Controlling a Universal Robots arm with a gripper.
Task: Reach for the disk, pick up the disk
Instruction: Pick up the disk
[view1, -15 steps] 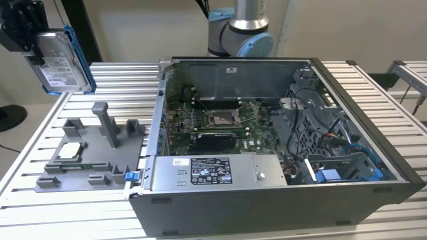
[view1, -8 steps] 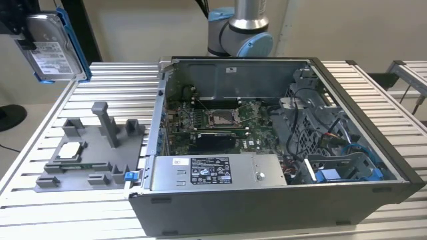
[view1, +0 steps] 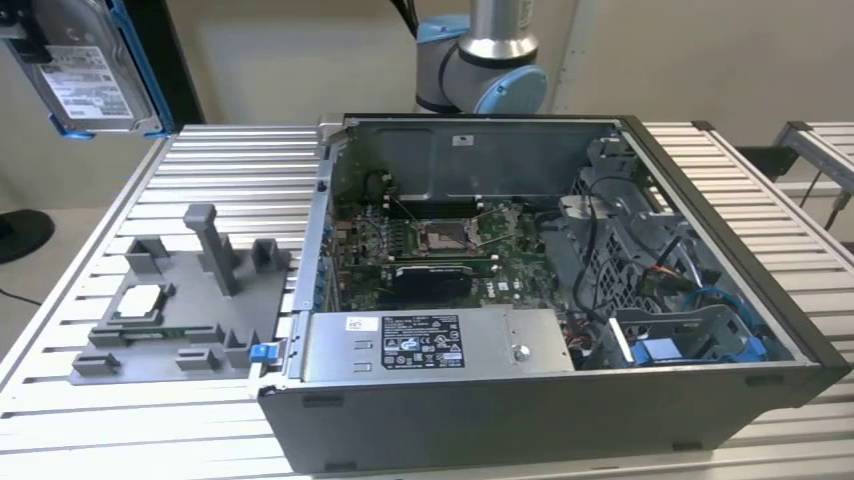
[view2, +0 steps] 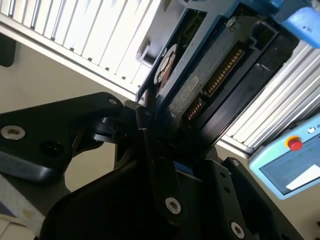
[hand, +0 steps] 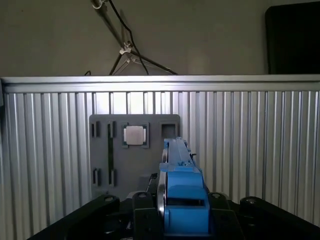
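Disk: the disk (view1: 88, 78) hangs in the air at ten o'clock from the case (view1: 534, 415) in the exterior view, above the table (view1: 227, 150) and touching neither table nor case. Its label faces the camera.
Bracket: the blue bracket (hand: 183, 192) frames the disk and shows along its edges.
Grip: the gripper (view2: 185, 117) is clamped on the disk, a black jaw pressed to each flat face. Holding it by the faces likely keeps the connector edge and the bracket free.
Stage: I judge the pick-up done, since the disk is carried clear of every surface.
Fixture: a grey fixture (view1: 187, 320) lies on the table at nine o'clock from the case, with a small square chip (view1: 142, 300) seated in a pocket. The disk is well apart from both.
Case: it is open and its inside is visible. The arm (view1: 487, 55) rises behind it at twelve o'clock.
Exterior view gives: the disk's place relative to the case and fixture, and its labelled face.
First wrist view gives: the disk edge-on between the jaws, with the fixture (hand: 135, 150) and chip (hand: 134, 135) beyond it.
Second wrist view gives: the disk's board side and connector pins, the jaw contact close up, and a pendant (view2: 292, 162) with a red button beyond the table edge.
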